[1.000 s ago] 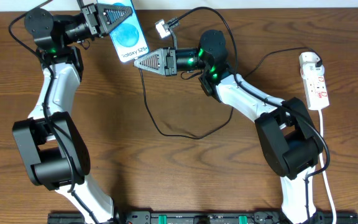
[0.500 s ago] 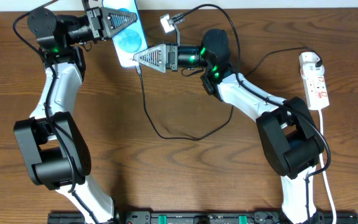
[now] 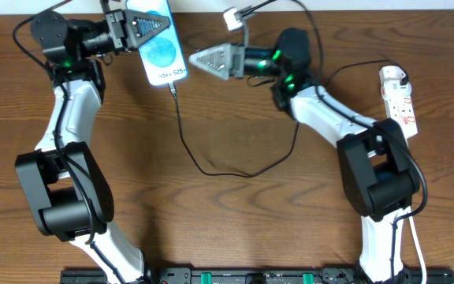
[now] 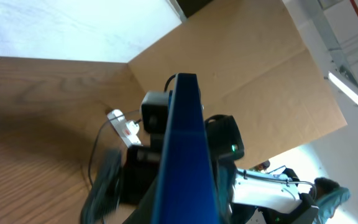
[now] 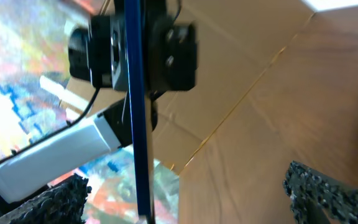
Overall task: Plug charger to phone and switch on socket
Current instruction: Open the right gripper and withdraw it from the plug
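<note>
My left gripper [image 3: 158, 24] is shut on the phone [image 3: 162, 51], holding it off the table at the back left, its blue screen facing up. The charger cable [image 3: 211, 169] hangs from the phone's lower edge, loops over the table and runs right to the white adapter [image 3: 393, 76] on the socket [image 3: 403, 106]. My right gripper [image 3: 199, 59] stands open just right of the phone, holding nothing. In the right wrist view the phone [image 5: 133, 112] shows edge-on between the wide-apart fingers [image 5: 328, 194]. The left wrist view shows the phone's blue edge [image 4: 182, 155].
The socket lies at the far right edge, its white cord [image 3: 413, 197] trailing toward the front. Cardboard walls [image 4: 241, 68] stand to the left and right of the table. The right arm [image 3: 321, 110] stretches across the back middle. A black rail [image 3: 235, 276] runs along the front edge.
My right gripper has opened, let go of the cable tip at the phone and drawn back to the right. The left gripper keeps holding the phone, shifted slightly.
</note>
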`<action>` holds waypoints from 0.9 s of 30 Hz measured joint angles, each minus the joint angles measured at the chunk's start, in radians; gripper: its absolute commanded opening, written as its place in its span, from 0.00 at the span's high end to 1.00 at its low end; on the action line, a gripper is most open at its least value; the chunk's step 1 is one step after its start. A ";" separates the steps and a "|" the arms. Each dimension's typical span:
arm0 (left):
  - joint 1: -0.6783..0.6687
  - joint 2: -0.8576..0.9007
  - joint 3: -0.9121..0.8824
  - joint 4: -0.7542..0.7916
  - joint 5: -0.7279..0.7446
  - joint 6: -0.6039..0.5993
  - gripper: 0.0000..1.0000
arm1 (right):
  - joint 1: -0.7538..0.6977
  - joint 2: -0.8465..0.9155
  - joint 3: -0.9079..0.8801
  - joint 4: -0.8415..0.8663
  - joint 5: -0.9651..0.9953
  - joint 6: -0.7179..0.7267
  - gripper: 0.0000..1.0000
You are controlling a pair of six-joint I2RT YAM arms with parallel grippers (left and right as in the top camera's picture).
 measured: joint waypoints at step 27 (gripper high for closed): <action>0.039 0.000 0.000 0.000 0.003 -0.019 0.93 | -0.073 0.000 0.007 -1.118 0.123 -0.490 0.08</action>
